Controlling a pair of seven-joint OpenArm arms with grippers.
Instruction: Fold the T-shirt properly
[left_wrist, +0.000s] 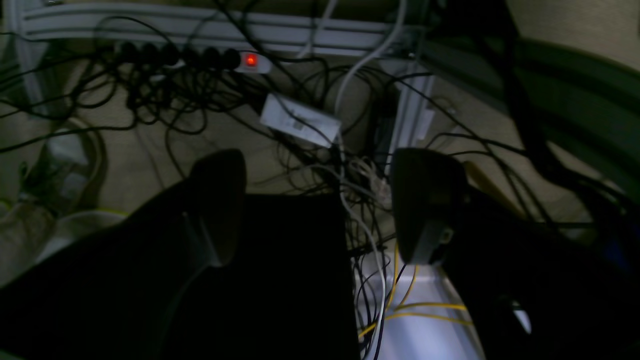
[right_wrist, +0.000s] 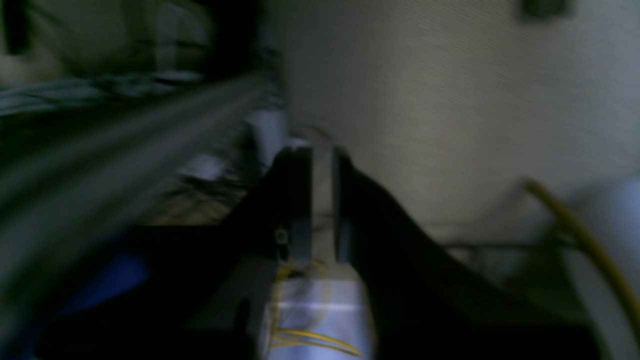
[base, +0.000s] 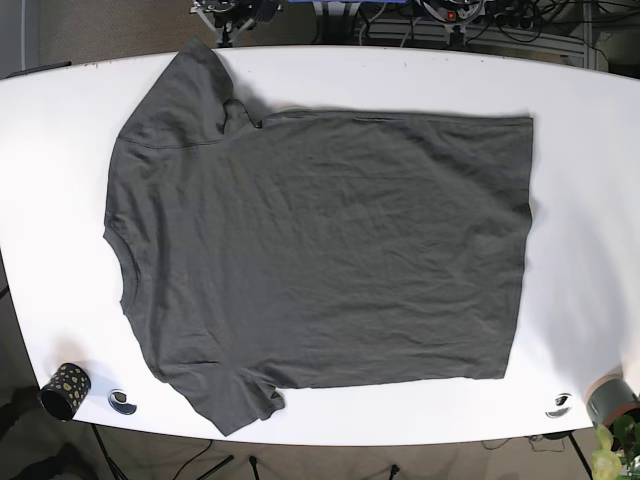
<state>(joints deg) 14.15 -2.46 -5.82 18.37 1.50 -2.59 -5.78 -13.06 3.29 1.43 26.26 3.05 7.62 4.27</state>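
Observation:
A dark grey T-shirt (base: 320, 260) lies spread flat on the white table (base: 580, 200). Its collar points left, its hem runs down the right side, one sleeve (base: 185, 90) lies at the top left and the other (base: 235, 400) at the bottom left. Neither gripper shows in the base view. The left wrist view has my left gripper (left_wrist: 322, 165) open, fingers wide apart, empty, over floor cables. The right wrist view is blurred; my right gripper (right_wrist: 320, 155) has its fingers almost together with only a thin slit and nothing held. The shirt is out of both wrist views.
A black dotted cup (base: 65, 388) and a small marker (base: 122, 402) sit at the table's lower left corner. Another marker (base: 558, 405) and a grey cylinder (base: 610, 398) sit at the lower right. A lit power strip (left_wrist: 250, 61) and tangled cables lie on the floor.

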